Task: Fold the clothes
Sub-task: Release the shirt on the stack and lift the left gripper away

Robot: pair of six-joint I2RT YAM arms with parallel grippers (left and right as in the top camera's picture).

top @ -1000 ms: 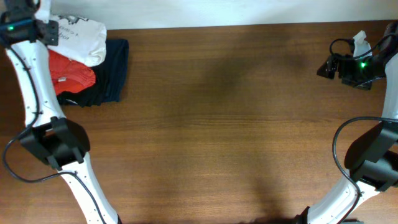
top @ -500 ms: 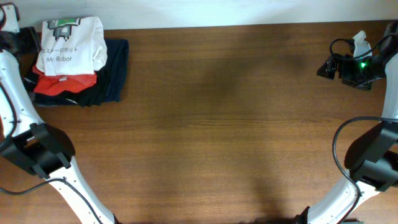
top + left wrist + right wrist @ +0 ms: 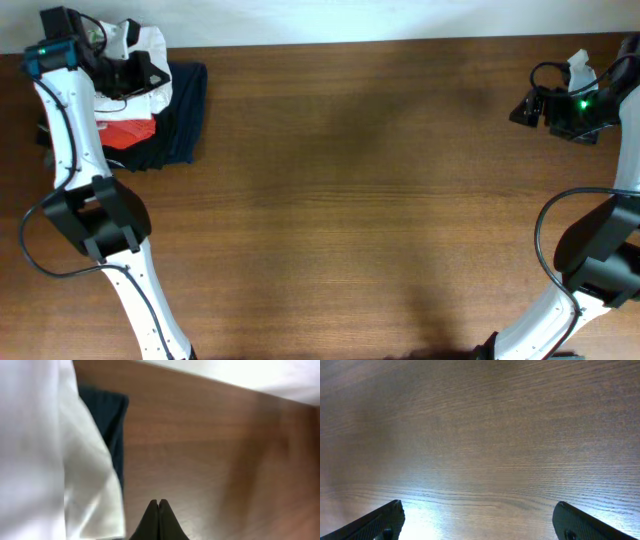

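The white T-shirt (image 3: 152, 43) lies folded on top of a stack at the table's far left corner. My left arm covers most of it, and its lettering is hidden. In the left wrist view the white fabric (image 3: 35, 450) fills the left side. My left gripper (image 3: 150, 72) hovers over the stack's right part. Its fingers (image 3: 159, 506) are pressed together with nothing between them, just right of the shirt's edge. My right gripper (image 3: 528, 105) is at the far right, and its fingers (image 3: 480, 520) are wide open and empty over bare wood.
A red shirt (image 3: 130, 130) lies under the white one, on dark navy folded garments (image 3: 185, 110) that also show in the left wrist view (image 3: 107, 415). The brown table (image 3: 350, 200) ends at a white back edge.
My left arm has swung from left of the stack to over it, now covering most of the white shirt and its lettering. The right arm has not moved.
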